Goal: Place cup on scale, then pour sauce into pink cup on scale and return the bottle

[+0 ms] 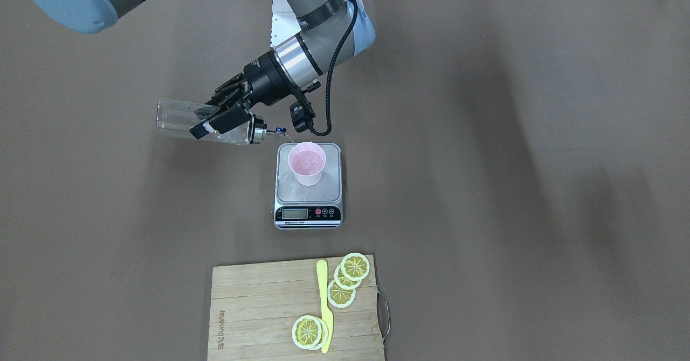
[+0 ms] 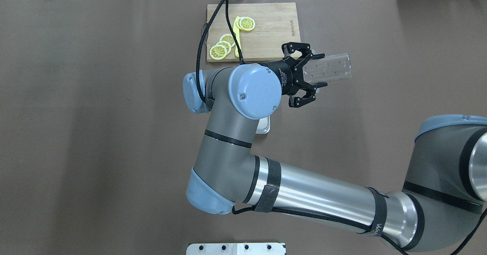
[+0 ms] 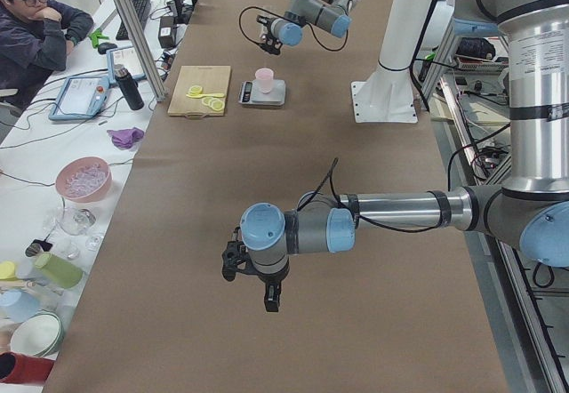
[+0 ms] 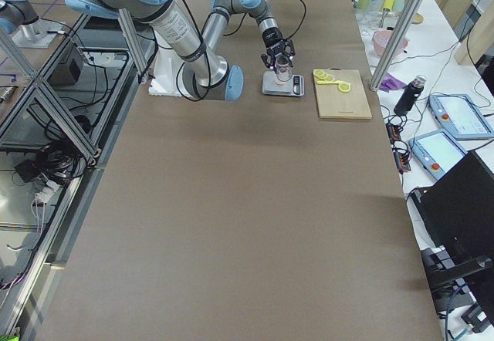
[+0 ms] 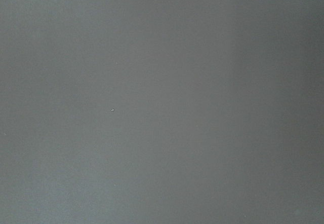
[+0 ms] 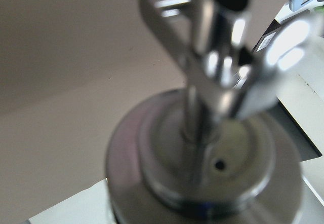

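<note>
The pink cup (image 1: 306,162) stands upright on the scale's (image 1: 308,214) steel platform, with clear liquid in it. My right gripper (image 1: 221,121) is shut on the clear glass bottle (image 1: 178,118), which is tipped nearly level. Its metal spout (image 1: 272,131) is just above the cup's rim, and a thin stream runs into the cup. In the overhead view the gripper (image 2: 310,70) holds the bottle (image 2: 335,70); my arm hides the cup there. The right wrist view shows the spout cap (image 6: 212,148) close up. My left gripper (image 3: 253,277) hangs over bare table, far from the scale; it is open.
A bamboo cutting board (image 1: 253,307) lies in front of the scale, with lemon slices (image 1: 354,266) and a yellow knife (image 1: 323,302) on it. Brown table spreads on both sides of the scale. An operator sits at the white desk beside the table in the exterior left view.
</note>
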You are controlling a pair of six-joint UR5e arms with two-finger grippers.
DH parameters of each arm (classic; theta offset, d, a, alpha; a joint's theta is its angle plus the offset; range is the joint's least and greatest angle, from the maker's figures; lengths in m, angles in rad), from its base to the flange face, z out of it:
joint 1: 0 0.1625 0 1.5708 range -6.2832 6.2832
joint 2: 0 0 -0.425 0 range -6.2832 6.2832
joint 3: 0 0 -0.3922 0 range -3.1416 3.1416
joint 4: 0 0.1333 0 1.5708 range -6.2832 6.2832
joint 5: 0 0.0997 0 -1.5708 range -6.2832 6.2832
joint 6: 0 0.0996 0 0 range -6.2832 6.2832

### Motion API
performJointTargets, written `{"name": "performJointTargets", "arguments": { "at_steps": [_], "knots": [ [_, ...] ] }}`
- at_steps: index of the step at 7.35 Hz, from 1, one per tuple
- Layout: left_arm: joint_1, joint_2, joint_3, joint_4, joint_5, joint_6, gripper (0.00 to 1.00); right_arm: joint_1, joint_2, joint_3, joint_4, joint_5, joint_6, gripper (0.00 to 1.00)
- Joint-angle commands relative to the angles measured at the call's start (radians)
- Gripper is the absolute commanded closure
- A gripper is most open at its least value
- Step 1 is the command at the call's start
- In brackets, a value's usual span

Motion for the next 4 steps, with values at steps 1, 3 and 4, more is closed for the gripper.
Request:
{"name": "performJointTargets", "arguments": {
  "at_steps": [1, 3, 4],
  "knots": [
    [0.001, 0.0, 0.0, 0.0, -0.001, 0.0, 0.02, 0.0, -0.003, -0.002, 0.066, -0.001, 0.0, 1.0],
    [-0.001, 0.0, -0.003, 0.0, -0.002, 0.0, 0.02, 0.0, -0.017, -0.002, 0.14, -0.005, -0.001, 1.0],
    [0.001, 0.0, -0.003, 0.0, -0.002, 0.0, 0.02, 0.002, -0.043, -0.001, 0.199, -0.005, -0.003, 1.0]
  ]
}}
